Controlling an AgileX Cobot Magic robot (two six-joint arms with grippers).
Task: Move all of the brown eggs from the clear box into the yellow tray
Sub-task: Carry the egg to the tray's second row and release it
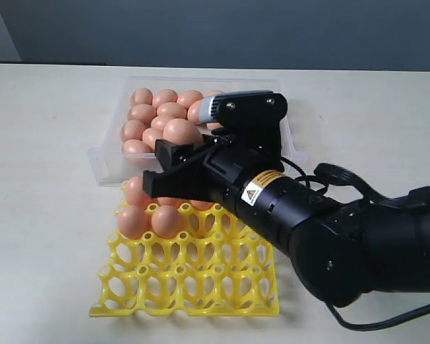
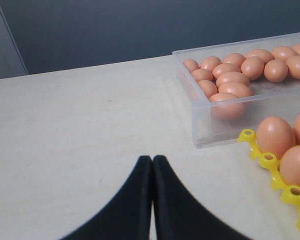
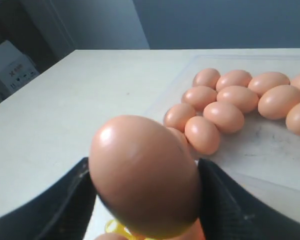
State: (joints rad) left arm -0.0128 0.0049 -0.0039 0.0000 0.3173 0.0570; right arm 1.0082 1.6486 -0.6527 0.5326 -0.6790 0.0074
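My right gripper (image 1: 173,147) is shut on one brown egg (image 1: 183,131), holding it just above the near wall of the clear box (image 1: 104,161), at the yellow tray's (image 1: 193,287) far edge. In the right wrist view this held egg (image 3: 142,172) fills the gap between both black fingers (image 3: 230,205). Many brown eggs (image 1: 158,107) lie in the box. Three eggs (image 1: 166,219) show in the tray's far-left cups; the arm hides the cups beside them. My left gripper (image 2: 152,159) hangs shut and empty over bare table, left of the box (image 2: 205,125) and tray (image 2: 270,162).
The right arm's black body (image 1: 330,229) covers the tray's far right corner and part of the box. The tray's near rows of cups (image 1: 186,276) are uncovered. Pale tabletop (image 1: 43,215) stretches to the left of box and tray.
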